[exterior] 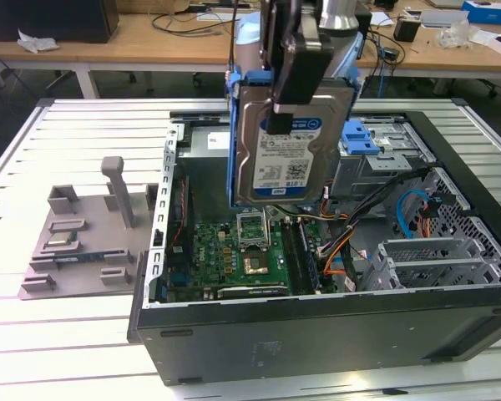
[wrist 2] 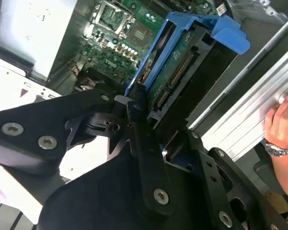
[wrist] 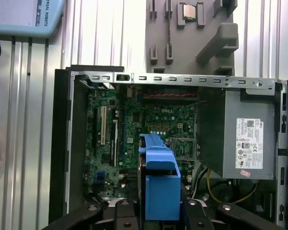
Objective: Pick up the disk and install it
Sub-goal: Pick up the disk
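Hanging disk (exterior: 289,164) clamped within tool (exterior: 279,113)

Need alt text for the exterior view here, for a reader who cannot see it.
The gripper holds the disk upright in its blue frame, above the open computer case and its green circuit board. A grey plastic tray lies on the slatted metal table at the exterior view's left.

It looked like a robotics lab: an opened computer case (exterior: 317,334) sat on a slotted aluminium table (exterior: 83,134), with cable-strewn wooden benches (exterior: 167,42) behind.
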Motion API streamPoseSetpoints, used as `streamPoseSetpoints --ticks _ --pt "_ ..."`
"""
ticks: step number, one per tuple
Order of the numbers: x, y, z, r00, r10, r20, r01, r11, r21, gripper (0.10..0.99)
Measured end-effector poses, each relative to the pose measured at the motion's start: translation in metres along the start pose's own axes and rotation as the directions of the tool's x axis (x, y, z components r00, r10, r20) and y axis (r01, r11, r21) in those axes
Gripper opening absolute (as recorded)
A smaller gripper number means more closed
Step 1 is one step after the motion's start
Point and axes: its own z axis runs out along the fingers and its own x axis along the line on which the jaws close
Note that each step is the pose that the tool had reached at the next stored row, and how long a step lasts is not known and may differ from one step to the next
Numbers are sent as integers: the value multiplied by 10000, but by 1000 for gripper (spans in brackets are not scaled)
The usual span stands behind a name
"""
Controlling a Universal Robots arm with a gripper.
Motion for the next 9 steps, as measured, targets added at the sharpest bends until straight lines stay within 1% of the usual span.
streamPoseSetpoints --ticks 2,3,4,6,7,9 --pt "27 -73 1 10000 -2 1 2 10000 -16 369" --pt "45 -136 1 10000 -1 2 1 10000 -29 369" --pt "64 -214 2 10000 -3 2 3 10000 -43 369" --pt "86 -299 3 10000 -1 3 1 10000 -59 369" --pt "99 -362 4 10000 -3 3 3 10000 -69 369" --pt "123 -447 5 10000 -2 3 2 10000 -82 369"
